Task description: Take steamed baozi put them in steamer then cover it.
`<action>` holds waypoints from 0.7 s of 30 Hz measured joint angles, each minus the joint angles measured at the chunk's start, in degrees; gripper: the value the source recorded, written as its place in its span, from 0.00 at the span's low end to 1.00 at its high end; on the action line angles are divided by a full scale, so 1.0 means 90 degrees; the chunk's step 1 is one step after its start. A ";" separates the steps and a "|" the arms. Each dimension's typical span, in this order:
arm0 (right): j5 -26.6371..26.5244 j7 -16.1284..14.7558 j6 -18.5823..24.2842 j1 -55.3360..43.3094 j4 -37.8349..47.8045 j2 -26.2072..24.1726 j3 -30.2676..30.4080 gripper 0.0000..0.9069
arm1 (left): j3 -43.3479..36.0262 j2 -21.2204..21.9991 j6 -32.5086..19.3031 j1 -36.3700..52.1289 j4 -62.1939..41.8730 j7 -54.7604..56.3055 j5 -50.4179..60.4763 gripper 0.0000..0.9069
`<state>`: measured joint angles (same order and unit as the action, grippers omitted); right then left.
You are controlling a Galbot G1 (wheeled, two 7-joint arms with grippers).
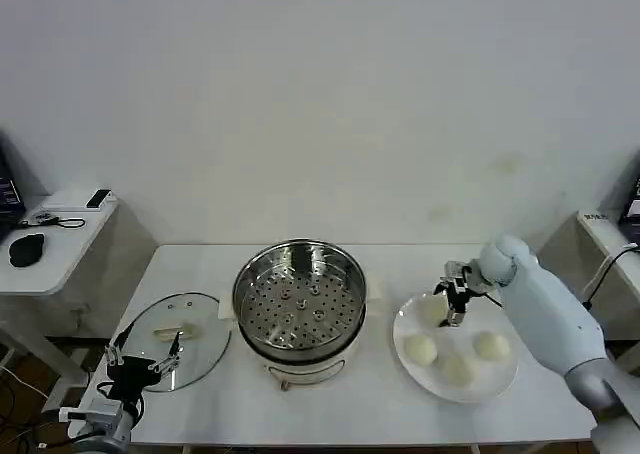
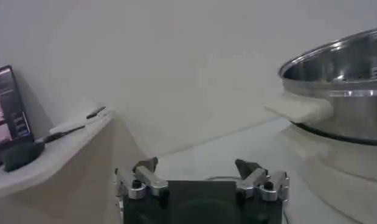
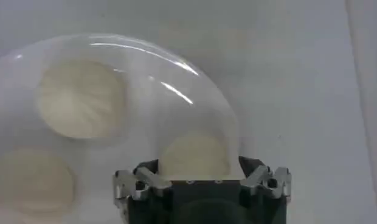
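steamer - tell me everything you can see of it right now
The steamer is a wide round pot of shiny stainless steel on a cream-white base, standing upright at the middle of the white table. Its perforated tray is bare, with no buns in it. It is uncovered: the glass lid lies flat on the table beside it, on the robot's left. A pale side handle sticks out toward that lid.

The head camera looks forward and down over the whole worktop (image 1: 400, 264). The left wrist camera sits low, facing the steamer (image 2: 340, 91) close at 3 o'clock. The right wrist camera looks straight down, close over the plate (image 3: 194, 79); both are shared with the head view.
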<state>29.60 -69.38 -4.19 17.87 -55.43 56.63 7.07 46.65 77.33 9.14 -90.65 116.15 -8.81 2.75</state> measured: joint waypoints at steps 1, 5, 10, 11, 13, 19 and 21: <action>0.0001 0.0002 0.0000 0.0001 0.0000 -0.0002 0.0002 0.84 | 0.0000 0.0000 0.0000 -0.0003 0.0000 0.0000 0.0002 1.00; -0.0001 0.0011 -0.0001 0.0016 -0.0007 -0.0036 0.0004 0.72 | -0.0002 0.0004 -0.0001 -0.0012 0.0000 0.0002 0.0003 1.00; -0.0035 0.0022 -0.0011 0.0051 -0.0051 -0.0085 -0.0004 0.70 | -0.0009 0.0016 -0.0001 -0.0013 -0.0004 0.0005 0.0009 1.00; -0.0040 0.0025 -0.0014 0.0061 -0.0066 -0.0098 -0.0011 0.71 | -0.0015 0.0019 -0.0001 -0.0014 -0.0005 0.0005 0.0014 1.00; -0.0050 0.0029 -0.0018 0.0076 -0.0086 -0.0115 -0.0019 0.71 | -0.0020 0.0022 -0.0001 -0.0016 -0.0006 0.0006 0.0020 1.00; -0.0100 0.0032 -0.0051 0.0118 -0.0195 -0.0208 -0.0027 0.71 | -0.0032 0.0038 -0.0001 -0.0018 -0.0007 0.0006 0.0036 1.00; -0.0127 0.0004 -0.0077 0.0111 -0.0268 -0.0257 -0.0013 0.71 | -0.0039 0.0045 -0.0001 -0.0019 -0.0016 0.0007 0.0049 1.00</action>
<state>28.46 -69.34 -4.88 18.87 -57.84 54.32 6.95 46.30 77.74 9.13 -90.82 116.00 -8.75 3.19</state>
